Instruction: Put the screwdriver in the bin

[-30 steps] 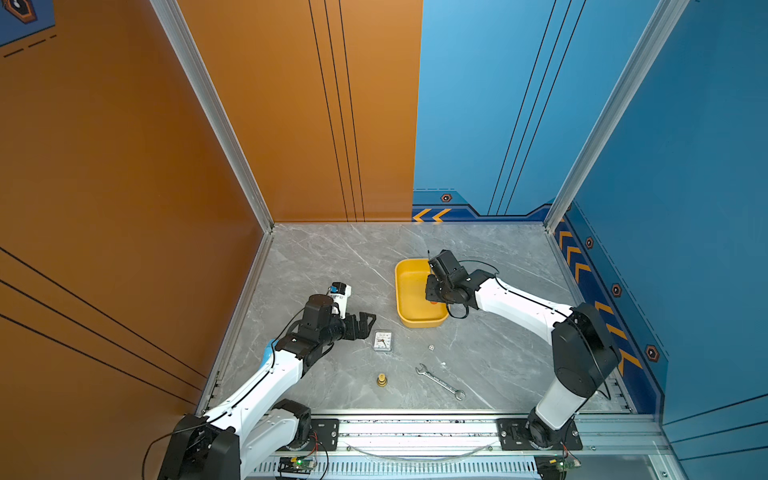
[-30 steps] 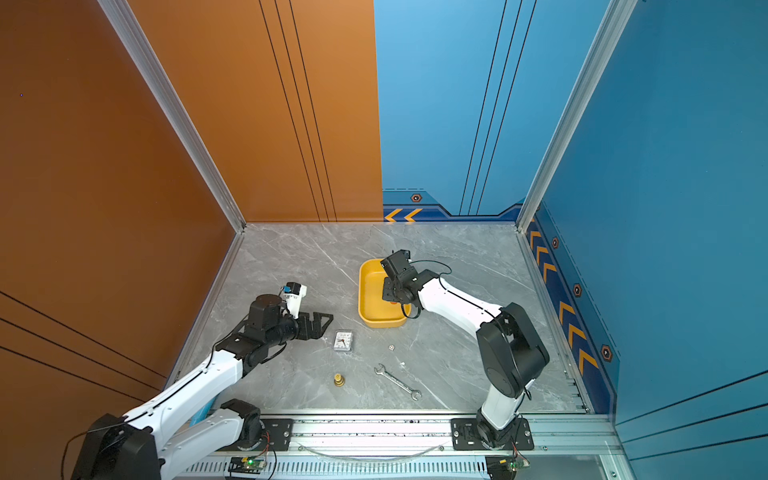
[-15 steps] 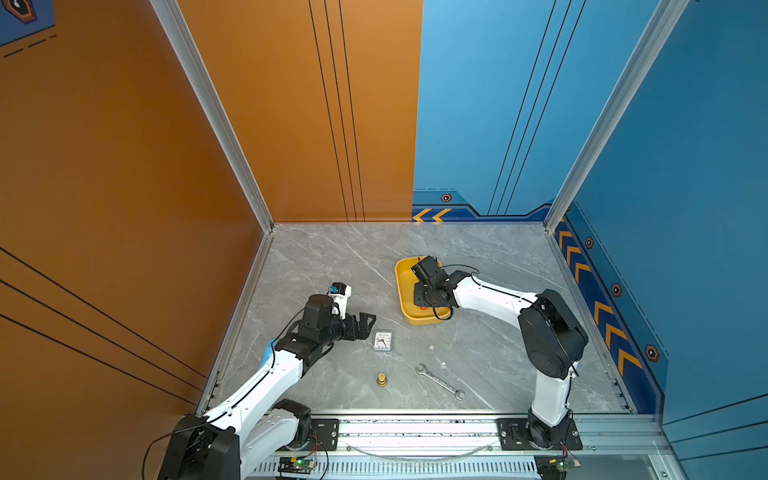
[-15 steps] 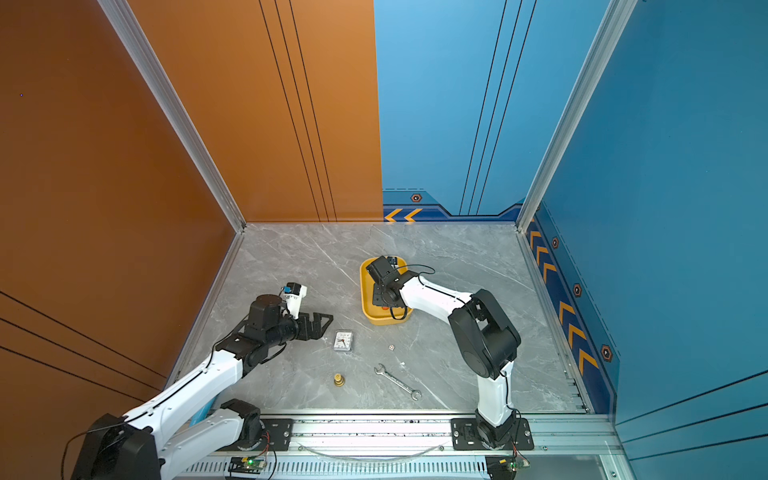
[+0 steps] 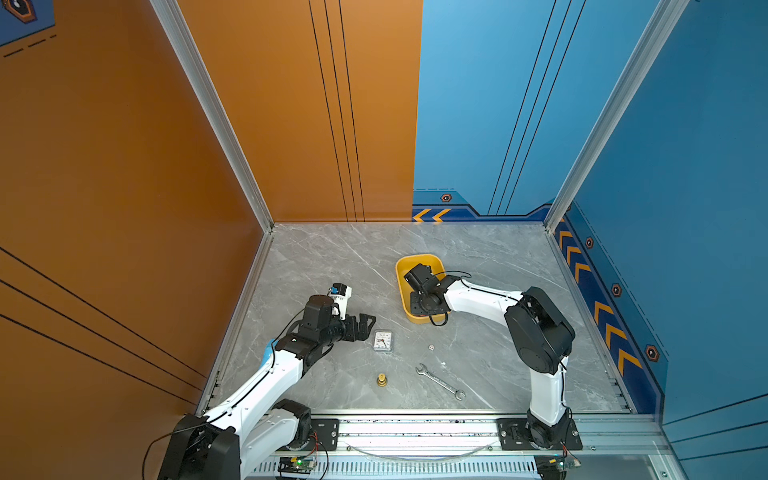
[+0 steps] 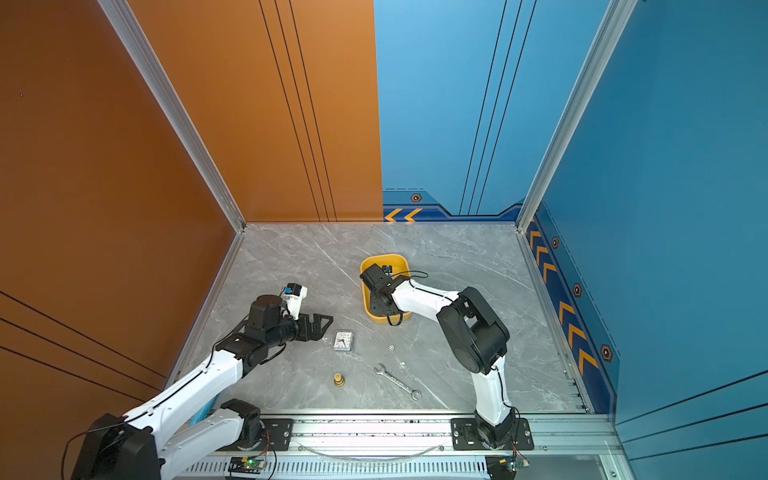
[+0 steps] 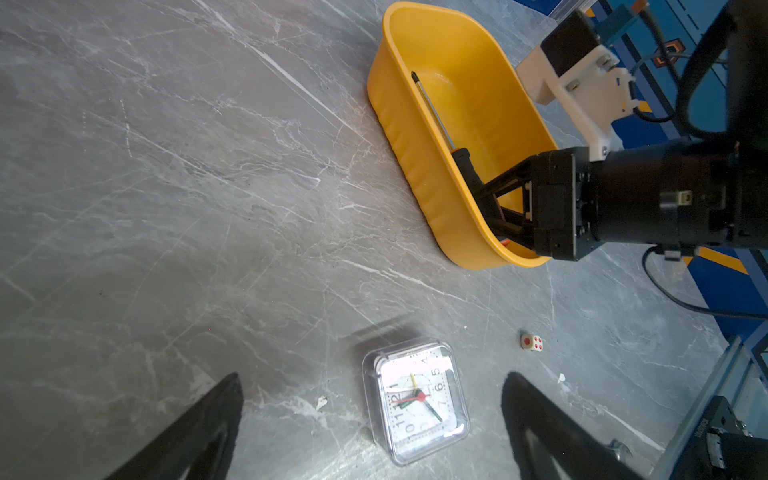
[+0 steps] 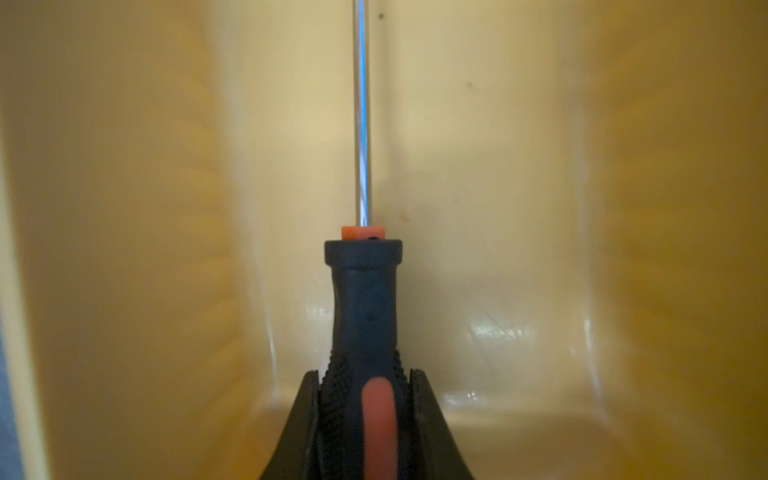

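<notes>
The yellow bin (image 5: 419, 259) (image 6: 384, 257) stands mid-table, its outer wall (image 7: 415, 174) plain in the left wrist view. My right gripper (image 8: 365, 374) (image 7: 490, 203) reaches into the bin's near end, shut on the screwdriver's black handle (image 8: 363, 299). The screwdriver (image 7: 432, 110) points lengthwise inside the bin, shaft towards the far end along one wall. Whether it touches the bin floor I cannot tell. In both top views the right wrist (image 5: 424, 291) (image 6: 382, 291) hides the screwdriver. My left gripper (image 5: 365, 324) (image 6: 322, 324) (image 7: 372, 376) stands open and holds nothing, left of the bin.
A small clear-cased clock (image 5: 382, 340) (image 7: 417, 401) lies just ahead of the left gripper. A die (image 5: 432, 346) (image 7: 531, 343), a silver wrench (image 5: 440, 381) and a brass fitting (image 5: 382, 379) lie nearer the front rail. Walls enclose the table.
My right gripper has swung from the bin's right side to over its near end and come down inside with the screwdriver. The left arm has not moved.
</notes>
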